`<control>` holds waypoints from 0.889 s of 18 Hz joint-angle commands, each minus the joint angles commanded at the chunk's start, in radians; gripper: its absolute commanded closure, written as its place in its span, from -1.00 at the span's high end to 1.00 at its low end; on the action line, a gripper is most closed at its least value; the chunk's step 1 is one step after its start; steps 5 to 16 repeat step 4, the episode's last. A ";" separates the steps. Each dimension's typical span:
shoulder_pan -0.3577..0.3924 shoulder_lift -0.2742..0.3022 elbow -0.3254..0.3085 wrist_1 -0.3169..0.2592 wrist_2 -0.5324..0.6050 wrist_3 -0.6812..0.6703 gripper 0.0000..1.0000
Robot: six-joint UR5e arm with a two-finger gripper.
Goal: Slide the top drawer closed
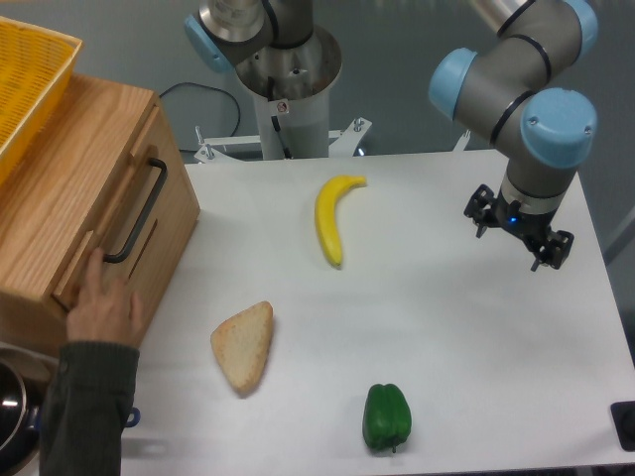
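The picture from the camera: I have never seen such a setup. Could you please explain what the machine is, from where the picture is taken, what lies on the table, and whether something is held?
One fixed camera looks down at a white table from the front. The grey and blue machine is a robot arm; its pincer hangs above the table's right side and holds nothing. It is open.

On the table lie a banana, a piece of bread and a green pepper.

At the left stands a wooden cabinet. Its top drawer has a black bar handle, and a person's hand rests on the front. A yellow basket sits on top, and a pot shows in the bottom left corner.
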 joint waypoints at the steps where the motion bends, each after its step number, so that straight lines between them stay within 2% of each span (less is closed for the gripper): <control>1: 0.000 0.000 0.000 0.000 -0.005 0.000 1.00; 16: 0.000 0.000 0.000 0.002 -0.005 0.000 1.00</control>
